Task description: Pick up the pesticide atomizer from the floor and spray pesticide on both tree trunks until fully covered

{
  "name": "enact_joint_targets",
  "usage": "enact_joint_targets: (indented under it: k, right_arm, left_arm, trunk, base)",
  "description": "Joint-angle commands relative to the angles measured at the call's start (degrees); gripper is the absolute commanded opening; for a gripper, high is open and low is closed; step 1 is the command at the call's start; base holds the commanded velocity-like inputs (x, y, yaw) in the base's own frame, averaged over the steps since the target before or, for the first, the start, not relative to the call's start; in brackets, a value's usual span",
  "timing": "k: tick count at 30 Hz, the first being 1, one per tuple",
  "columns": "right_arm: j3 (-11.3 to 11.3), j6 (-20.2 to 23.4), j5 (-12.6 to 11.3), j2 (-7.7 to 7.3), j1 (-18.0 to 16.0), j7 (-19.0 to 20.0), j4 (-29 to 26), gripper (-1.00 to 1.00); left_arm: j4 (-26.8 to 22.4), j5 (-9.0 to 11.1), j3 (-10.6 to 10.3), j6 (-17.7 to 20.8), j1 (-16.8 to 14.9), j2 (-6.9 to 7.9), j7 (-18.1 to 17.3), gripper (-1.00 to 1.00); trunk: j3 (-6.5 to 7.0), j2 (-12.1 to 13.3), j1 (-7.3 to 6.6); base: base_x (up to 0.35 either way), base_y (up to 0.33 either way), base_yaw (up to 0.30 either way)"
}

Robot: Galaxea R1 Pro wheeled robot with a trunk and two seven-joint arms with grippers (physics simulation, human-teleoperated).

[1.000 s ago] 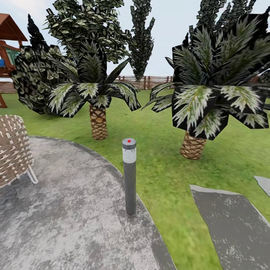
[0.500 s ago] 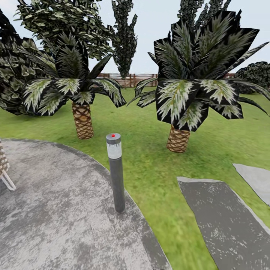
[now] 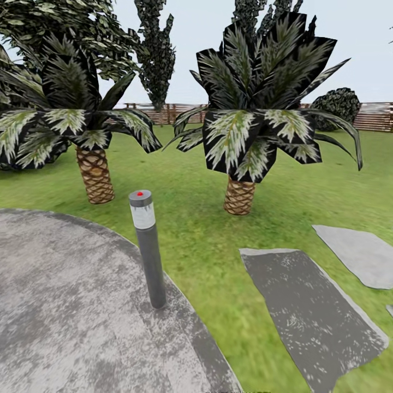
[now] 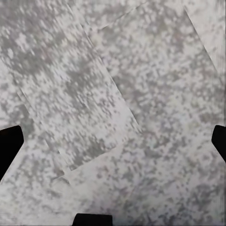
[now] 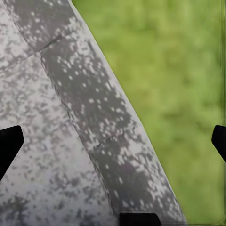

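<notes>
I am looking over the garden lawn [image 3: 207,218], ringed at the back by a brown slat fence [image 3: 376,115]. The pesticide atomizer and both trees with their smooth trunks are out of view. In the left wrist view, my left gripper [image 4: 113,143] hangs open over speckled grey paving, its black fingertips [image 4: 9,146] far apart with nothing between them. In the right wrist view, my right gripper [image 5: 113,141] is also open and empty. It hangs over the edge where the paving [image 5: 70,141] meets the grass [image 5: 179,84].
A grey bollard lamp [image 3: 147,245] with a red dot stands at the curved edge of the paved patio [image 3: 65,305]. Two scaly-trunked palms [image 3: 95,174] [image 3: 239,195] grow on the lawn behind it. Flat stepping slabs [image 3: 305,305] [image 3: 363,254] lie in the grass at right.
The whole head view has swung to the right. The wicker chair and the play structure have slid out at the left, and a second stepping slab and more fence show at right.
</notes>
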Motion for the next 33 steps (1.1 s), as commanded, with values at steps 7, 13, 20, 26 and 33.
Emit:
enact_joint_targets:
  k: [7,13,20,26,33]
  right_arm:
    - [-0.01,0.01,0.0,0.0,0.0,0.0,0.0,1.0]
    - [-0.03,0.01,0.0,0.0,0.0,-0.07,0.0,1.0]
    - [-0.06,0.01,-0.07,0.0,0.0,-0.16,0.0,1.0]
    - [-0.07,0.01,-0.09,0.0,0.0,-0.17,0.0,1.0]
    - [-0.07,0.01,-0.09,0.0,0.0,-0.23,0.0,1.0]
  left_arm:
    - [0.0,-0.43,-0.1,-0.36,0.42,0.09,0.08,1.0]
    - [-0.04,-0.84,-0.76,-2.61,0.51,-0.19,0.09,1.0]
    - [-2.15,-0.78,-0.66,-3.51,0.28,-0.22,0.5,1.0]
    - [-5.81,-0.81,-0.57,-3.6,1.77,0.48,0.61,1.0]
    - [-6.32,-0.48,-0.26,-4.17,3.69,1.78,0.69,1.0]
  trunk:
    - [-0.4,0.0,0.0]
    - [-0.73,0.0,0.0]
    - [-1.13,0.0,0.0]
    - [-1.46,0.0,0.0]
    - [-1.86,0.0,0.0]
  base:
    - [0.0,0.0,-0.25]
    - [0.0,0.0,-0.25]
    - [0.0,0.0,-0.25]
    - [0.001,0.0,-0.253]
    - [0.088,-0.127,-0.254]
